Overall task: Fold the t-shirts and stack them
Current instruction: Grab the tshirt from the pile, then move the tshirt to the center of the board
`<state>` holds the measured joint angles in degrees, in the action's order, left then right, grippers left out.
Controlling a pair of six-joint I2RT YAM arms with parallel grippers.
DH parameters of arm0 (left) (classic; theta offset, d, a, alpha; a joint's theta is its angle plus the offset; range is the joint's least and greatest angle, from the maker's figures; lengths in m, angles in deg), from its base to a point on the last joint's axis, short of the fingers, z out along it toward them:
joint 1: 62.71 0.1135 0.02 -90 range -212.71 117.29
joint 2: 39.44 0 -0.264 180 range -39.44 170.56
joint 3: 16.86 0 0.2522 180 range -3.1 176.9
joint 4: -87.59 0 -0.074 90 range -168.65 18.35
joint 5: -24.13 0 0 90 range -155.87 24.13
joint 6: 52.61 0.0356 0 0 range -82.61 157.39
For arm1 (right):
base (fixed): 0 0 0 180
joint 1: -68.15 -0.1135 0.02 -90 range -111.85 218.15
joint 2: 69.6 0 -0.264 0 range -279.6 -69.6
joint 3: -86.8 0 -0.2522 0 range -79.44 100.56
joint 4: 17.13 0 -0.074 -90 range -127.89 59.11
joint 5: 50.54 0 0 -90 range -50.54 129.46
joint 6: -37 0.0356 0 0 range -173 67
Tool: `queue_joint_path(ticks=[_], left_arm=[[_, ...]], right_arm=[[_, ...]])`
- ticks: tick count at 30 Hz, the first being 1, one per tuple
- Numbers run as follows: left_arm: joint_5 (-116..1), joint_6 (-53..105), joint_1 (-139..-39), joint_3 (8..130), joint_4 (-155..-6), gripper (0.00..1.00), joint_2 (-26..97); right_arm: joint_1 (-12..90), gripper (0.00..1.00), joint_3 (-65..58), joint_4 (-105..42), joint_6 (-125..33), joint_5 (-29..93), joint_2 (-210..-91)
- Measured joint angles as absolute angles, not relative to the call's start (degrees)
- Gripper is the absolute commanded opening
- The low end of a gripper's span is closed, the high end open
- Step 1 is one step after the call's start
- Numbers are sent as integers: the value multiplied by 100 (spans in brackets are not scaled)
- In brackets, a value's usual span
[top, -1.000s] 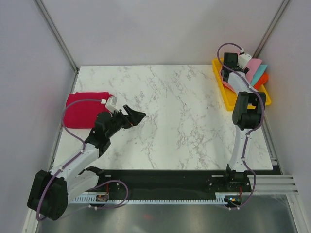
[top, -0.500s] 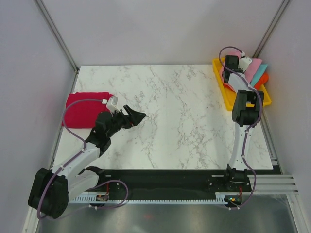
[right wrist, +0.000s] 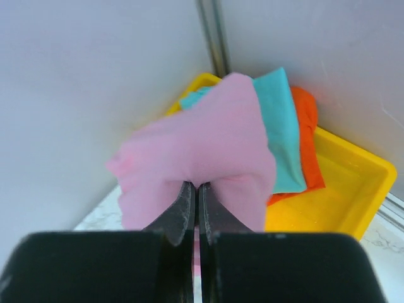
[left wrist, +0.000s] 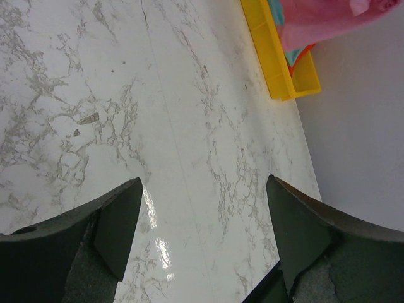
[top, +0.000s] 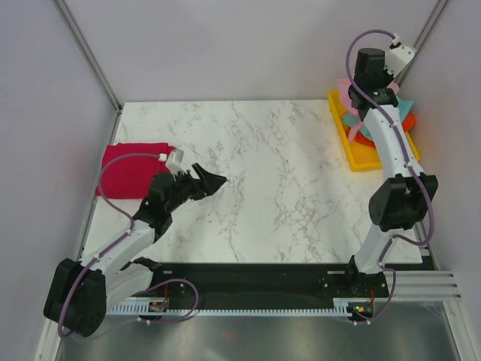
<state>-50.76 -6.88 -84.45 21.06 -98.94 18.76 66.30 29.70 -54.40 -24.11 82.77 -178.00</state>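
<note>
The folded crimson t-shirt (top: 131, 169) lies flat at the table's left edge. Just right of it my left gripper (top: 214, 179) hovers open over bare marble, nothing between its fingers (left wrist: 120, 221). My right gripper (right wrist: 194, 184) is shut on a bunched fold of the light pink t-shirt (right wrist: 202, 139), held up above the yellow tray (top: 370, 158) at the far right corner. Pink cloth (top: 345, 87) hangs beside the raised wrist. The teal t-shirt (right wrist: 281, 132) and the orange t-shirt (right wrist: 306, 139) lie in the tray (right wrist: 344, 189) beneath.
The grey side walls and a metal corner post (right wrist: 213, 31) stand close behind the tray. The tray (left wrist: 278, 69) with the pink cloth (left wrist: 322, 19) above it also shows far off in the left wrist view. Marble table (top: 278, 173) spans between the arms.
My right gripper has shut on the pink t-shirt and risen, lifting it up out of the tray. The left arm has stayed in place.
</note>
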Motion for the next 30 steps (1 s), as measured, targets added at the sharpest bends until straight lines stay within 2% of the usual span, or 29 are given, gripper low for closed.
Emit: queue_joint_path(ticks=[4, 10, 14, 15, 16, 17, 23, 28, 30], left_arm=[[-5078, -688, -8445, 2106, -9899, 87, 1882], [-5084, -686, -8445, 2106, -9892, 88, 1873], [-5102, -684, -8445, 2106, -9883, 88, 1812], [-5122, -684, -8445, 2106, -9881, 88, 1786], [-5139, -684, -8445, 2106, -9872, 88, 1764], [-5178, -684, -8445, 2106, -9864, 88, 1731], [-5246, -681, -8445, 2106, -9842, 89, 1664], [-5331, -681, -8445, 2108, -9807, 89, 1699], [-5369, -681, -8445, 2150, -9772, 89, 1808]], right_arm=[[5933, 0, 3029, -5628, -2437, 8154, -16920], [4167, 0, 3359, -5781, -2580, 7320, -16152], [3843, 2, 3567, -5800, -2422, 6694, -15809], [3896, 14, 3567, -5803, -2361, 6640, -15735], [3953, 74, 3530, -5761, -2280, 6611, -15678], [4014, 98, 3427, -5678, -2188, 6585, -15623], [4466, 98, 1652, -5457, -1648, 6402, -15405], [4429, 84, -588, -5204, -1467, 6085, -15197], [4372, 82, -1292, -5107, -1557, 5977, -15003]])
